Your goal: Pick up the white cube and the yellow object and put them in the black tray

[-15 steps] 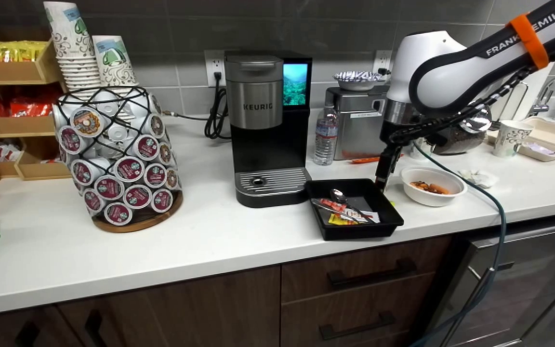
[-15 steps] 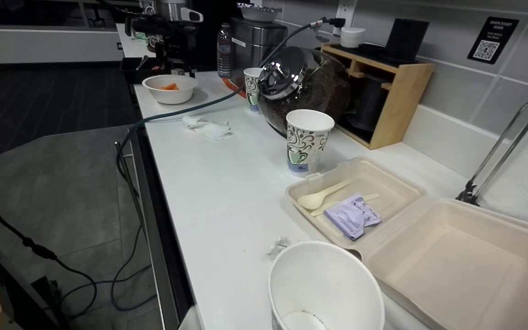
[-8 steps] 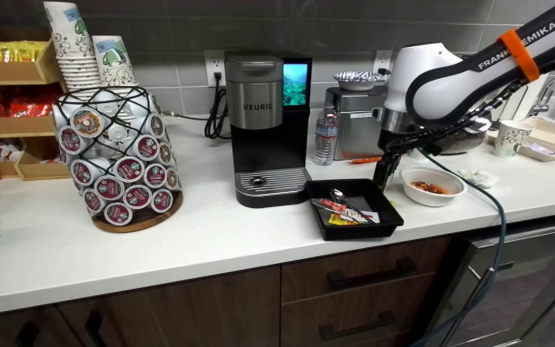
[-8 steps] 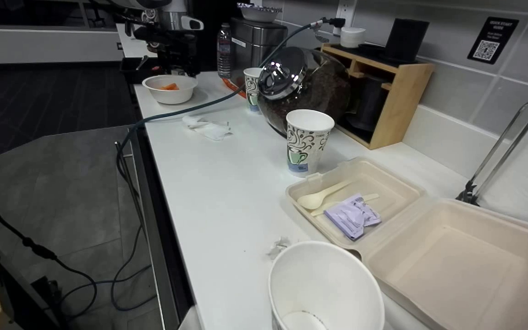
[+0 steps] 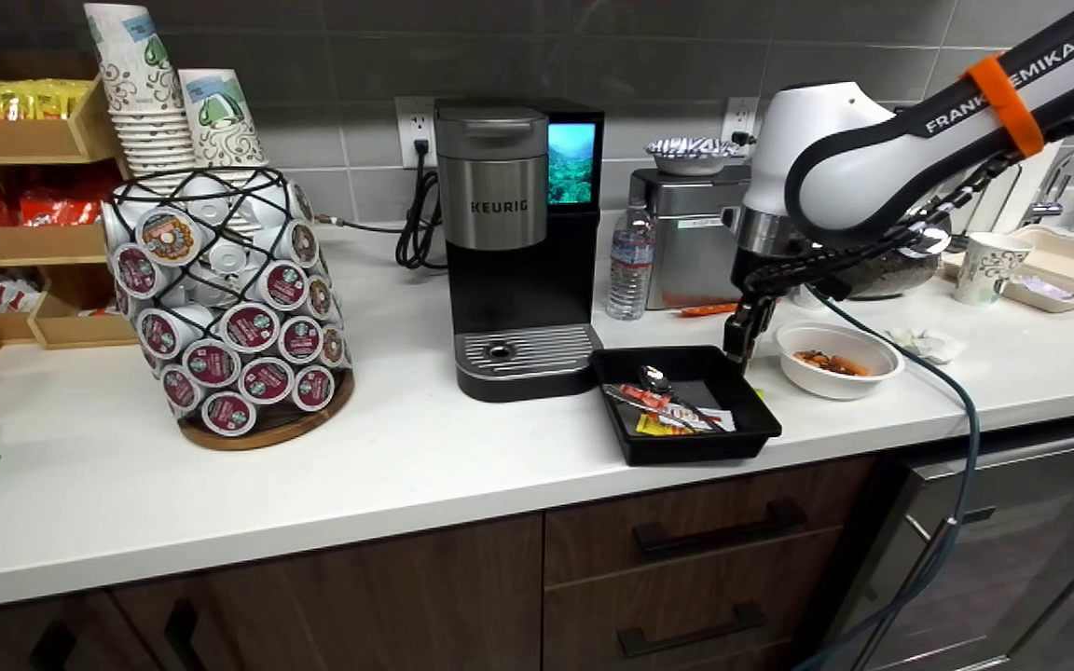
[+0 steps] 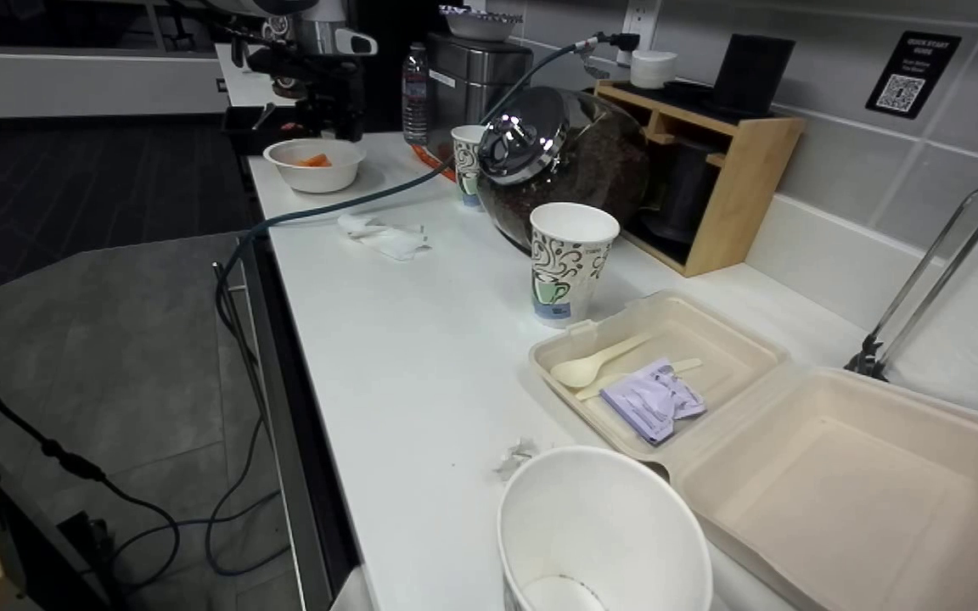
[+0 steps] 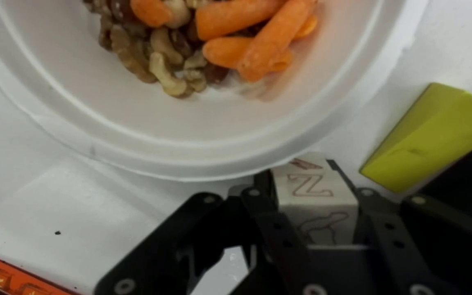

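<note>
Between the black fingers of my gripper (image 7: 301, 174) sits the white cube (image 7: 314, 186), marked with a Z and a line drawing; the gripper is shut on it, close beside the bowl's rim. To the right of the jaws in the wrist view lies the yellow object (image 7: 432, 135), a wedge-like block on the counter, apart from the cube. Only a sliver of the yellow object (image 5: 761, 393) shows past the tray in an exterior view. The black tray (image 5: 700, 450) stands just beside my gripper (image 5: 739, 352), holding a spoon, a knife-like utensil and several packets.
A white bowl (image 5: 840, 384) of carrots and nuts stands close to the gripper on the side away from the tray. The coffee maker (image 5: 495, 224) adjoins the tray. A water bottle (image 5: 630, 266) and an orange wrapper (image 5: 709, 309) are behind. A blue hose (image 6: 353, 202) crosses the counter.
My gripper has come down a little beside the tray, and its fingers have closed in on the white cube. The tray and the bowl stay where they were.
</note>
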